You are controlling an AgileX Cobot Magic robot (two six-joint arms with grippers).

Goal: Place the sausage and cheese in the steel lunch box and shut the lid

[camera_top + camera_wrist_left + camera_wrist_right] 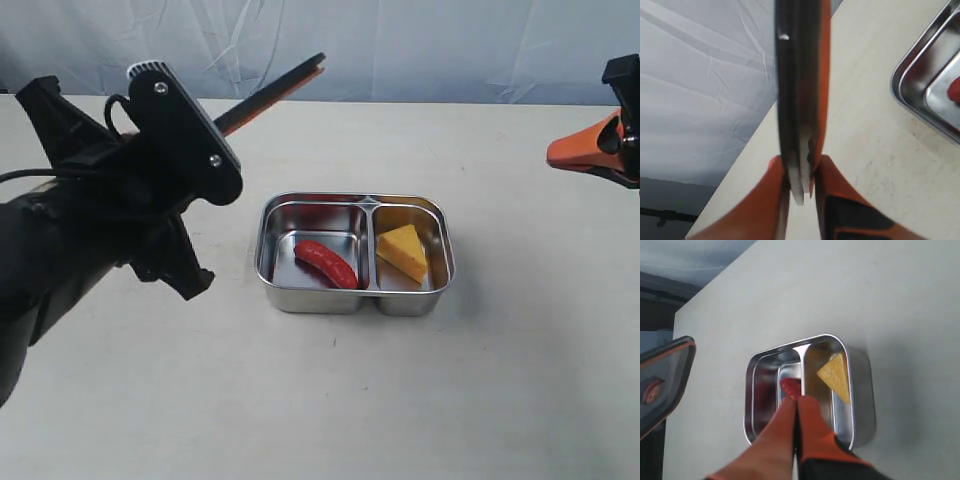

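The steel lunch box (310,197) stands open mid-table. The red sausage (326,263) lies in its left compartment and the yellow cheese (402,252) in its right one. My left gripper (800,164) is shut on the lid (800,75), pinching its edge. The dark lid (275,90) sticks out edge-on, raised above the table to the left of and behind the box. My right gripper (585,150) hovers at the far right, shut and empty. In the right wrist view the gripper (797,401) overlaps the box (862,390), with the sausage (790,386), cheese (835,376) and lid (665,380) in sight.
The black left arm (90,230) fills the left side of the exterior view. A pale wrinkled backdrop (420,45) runs behind the table's far edge. Bare tabletop (400,400) lies in front of the box.
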